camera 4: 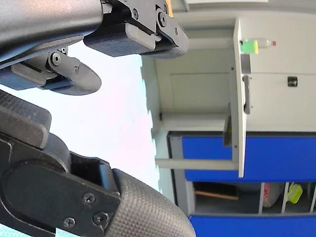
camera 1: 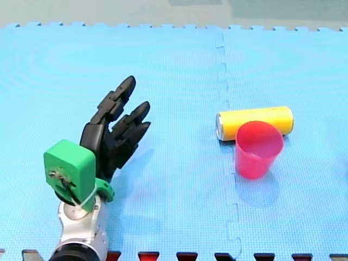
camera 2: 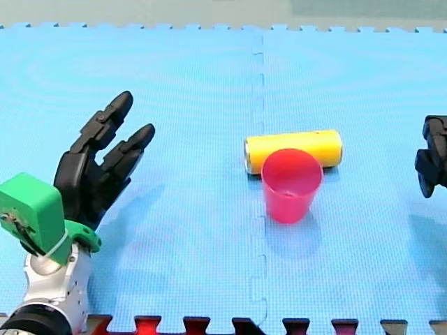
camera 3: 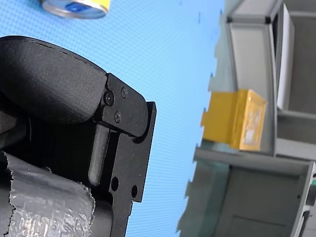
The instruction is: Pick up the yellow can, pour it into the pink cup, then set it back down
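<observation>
Mat (camera 1: 163, 70): yellow can (camera 1: 255, 120) sideways, perhaps against pink cup (camera 1: 258, 151).

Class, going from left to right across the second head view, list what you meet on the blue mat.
Left hand at the near left → yellow can and pink cup together (the cup stands in front of the lying can, so neither comes first) → right hand at the right edge.

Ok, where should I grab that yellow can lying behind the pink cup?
Probably grip the yellow can across its round middle, coming from above: it lies on its side and the upright pink cup crowds its near side. The right hand, at the right edge, is nearer.
</observation>
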Action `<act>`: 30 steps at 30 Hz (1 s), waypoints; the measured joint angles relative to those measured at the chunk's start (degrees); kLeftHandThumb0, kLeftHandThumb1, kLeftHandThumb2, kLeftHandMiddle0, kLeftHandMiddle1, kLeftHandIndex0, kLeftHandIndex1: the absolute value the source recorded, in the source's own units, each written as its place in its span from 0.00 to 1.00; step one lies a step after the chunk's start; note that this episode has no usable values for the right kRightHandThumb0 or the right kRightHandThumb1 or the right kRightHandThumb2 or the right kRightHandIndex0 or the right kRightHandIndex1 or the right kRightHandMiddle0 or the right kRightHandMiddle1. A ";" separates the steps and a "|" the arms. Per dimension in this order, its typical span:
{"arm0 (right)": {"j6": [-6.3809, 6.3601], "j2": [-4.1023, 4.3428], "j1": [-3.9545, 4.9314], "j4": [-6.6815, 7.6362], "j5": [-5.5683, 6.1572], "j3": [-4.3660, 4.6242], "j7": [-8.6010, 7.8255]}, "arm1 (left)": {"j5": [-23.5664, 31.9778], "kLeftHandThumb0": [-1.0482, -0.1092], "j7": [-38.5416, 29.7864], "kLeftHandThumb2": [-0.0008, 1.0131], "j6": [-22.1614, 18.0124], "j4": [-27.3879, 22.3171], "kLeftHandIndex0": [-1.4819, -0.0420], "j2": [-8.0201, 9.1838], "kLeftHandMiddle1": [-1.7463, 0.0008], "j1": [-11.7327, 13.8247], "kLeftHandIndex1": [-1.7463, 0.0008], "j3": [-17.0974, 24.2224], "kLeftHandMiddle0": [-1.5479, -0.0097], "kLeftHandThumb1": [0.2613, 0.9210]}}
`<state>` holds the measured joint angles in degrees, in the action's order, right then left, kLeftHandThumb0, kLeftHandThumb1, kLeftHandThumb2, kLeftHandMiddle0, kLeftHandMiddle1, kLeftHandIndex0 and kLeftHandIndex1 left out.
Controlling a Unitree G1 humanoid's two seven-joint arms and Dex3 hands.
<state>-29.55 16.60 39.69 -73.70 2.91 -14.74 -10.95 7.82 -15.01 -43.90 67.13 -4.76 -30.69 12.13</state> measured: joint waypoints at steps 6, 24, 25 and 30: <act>-0.34 0.37 0.03 -0.04 -0.41 0.34 0.08 | -0.34 0.04 0.75 0.00 -0.57 -0.20 0.76 -0.27 1.00 -0.08 1.00 -0.50 0.68 0.93; -4.25 -2.73 -0.15 1.06 0.87 0.22 -2.29 | -0.09 0.04 1.30 0.00 -1.28 1.82 0.75 1.72 1.00 -0.20 1.00 0.83 0.69 0.92; -4.68 -3.18 -0.02 1.35 1.08 0.20 -2.30 | -0.13 0.04 1.49 0.00 -1.28 1.94 0.75 1.76 1.00 -0.32 1.00 0.85 0.69 0.93; -6.55 -4.80 0.81 1.85 1.14 0.31 -1.38 | -0.31 0.04 3.09 0.00 -1.27 2.33 0.75 1.88 1.00 -0.81 1.00 0.99 0.68 0.92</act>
<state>-36.10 11.80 40.50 -71.84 4.05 -14.44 -12.33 7.51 -11.92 -45.17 69.46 -2.88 -31.50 13.12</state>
